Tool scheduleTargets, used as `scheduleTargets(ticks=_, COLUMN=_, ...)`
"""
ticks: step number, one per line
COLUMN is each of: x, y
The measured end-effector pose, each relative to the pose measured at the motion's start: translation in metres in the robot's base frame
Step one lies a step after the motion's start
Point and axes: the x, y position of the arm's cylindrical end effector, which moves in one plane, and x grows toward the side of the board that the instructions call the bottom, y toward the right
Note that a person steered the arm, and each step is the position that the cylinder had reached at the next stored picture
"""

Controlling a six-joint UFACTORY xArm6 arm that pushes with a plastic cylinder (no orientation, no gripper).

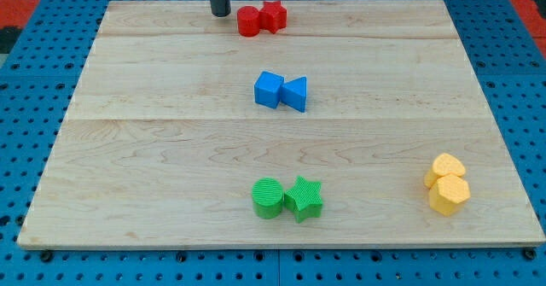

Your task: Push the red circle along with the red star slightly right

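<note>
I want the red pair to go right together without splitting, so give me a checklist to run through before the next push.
1. My tip sits on the view's left of the red circle: ok.
2. Tip touching the circle: not ok, a small gap shows.
3. Red circle and red star touching, star on the view's right: ok.
4. Tip in line with both: cannot tell, it looks slightly nearer the view's top.
5. Board to the view's right of the star free of blocks: ok.
6. Blue pair out of the path: ok, nearer the view's bottom.
</note>
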Motion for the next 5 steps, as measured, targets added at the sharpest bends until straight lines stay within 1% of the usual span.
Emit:
scheduleTargets(ticks=1, x=0.027, y=0.000)
scheduleTargets(ticks=3, x=0.044, y=0.049)
scheduleTargets(ticks=4, x=0.049, y=0.038)
scheduleTargets(ticks=5, x=0.020, y=0.027)
